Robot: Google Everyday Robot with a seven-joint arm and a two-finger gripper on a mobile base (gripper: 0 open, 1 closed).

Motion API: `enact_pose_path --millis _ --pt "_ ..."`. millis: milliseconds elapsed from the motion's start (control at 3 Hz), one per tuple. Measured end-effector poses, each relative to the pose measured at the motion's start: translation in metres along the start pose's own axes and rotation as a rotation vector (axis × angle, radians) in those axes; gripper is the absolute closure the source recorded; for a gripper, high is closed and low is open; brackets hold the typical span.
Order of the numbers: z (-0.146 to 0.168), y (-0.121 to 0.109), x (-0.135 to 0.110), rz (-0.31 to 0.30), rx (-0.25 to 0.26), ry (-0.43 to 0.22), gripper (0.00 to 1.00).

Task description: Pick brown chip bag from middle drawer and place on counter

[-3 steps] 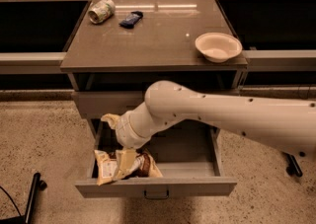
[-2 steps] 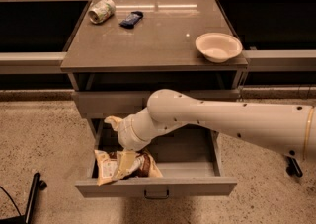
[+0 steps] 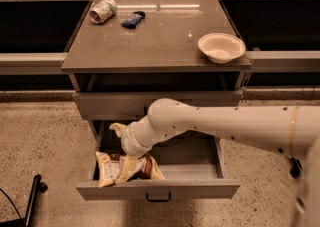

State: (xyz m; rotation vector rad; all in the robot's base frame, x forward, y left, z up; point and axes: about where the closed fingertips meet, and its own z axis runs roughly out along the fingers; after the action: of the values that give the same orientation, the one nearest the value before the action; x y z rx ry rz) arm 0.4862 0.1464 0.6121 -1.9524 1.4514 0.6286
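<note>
Brown chip bag (image 3: 106,167) lies long axis 9-to-3 in middle drawer (image 3: 160,189), front-left. Hand (image 3: 126,165) sits over its middle, arm (image 3: 225,123) stretching in from 3 o'clock; it's open, not clenched.

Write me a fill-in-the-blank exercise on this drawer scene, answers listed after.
The brown chip bag lies in the middle drawer, which stands ____. The gripper is down ____ that drawer, at the bag. On the counter, the can lies on its ____. The white ____ sits at the counter's edge, far from the can.
Missing words: open; inside; side; bowl.
</note>
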Motion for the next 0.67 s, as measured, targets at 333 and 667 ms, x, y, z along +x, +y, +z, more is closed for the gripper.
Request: enact_pose_path --millis 333,667 --pt "0.044 -0.004 0.053 0.053 -0.003 0.040 0.12" --pt "0.083 -0.002 0.108 0.087 -0.005 0.061 0.20"
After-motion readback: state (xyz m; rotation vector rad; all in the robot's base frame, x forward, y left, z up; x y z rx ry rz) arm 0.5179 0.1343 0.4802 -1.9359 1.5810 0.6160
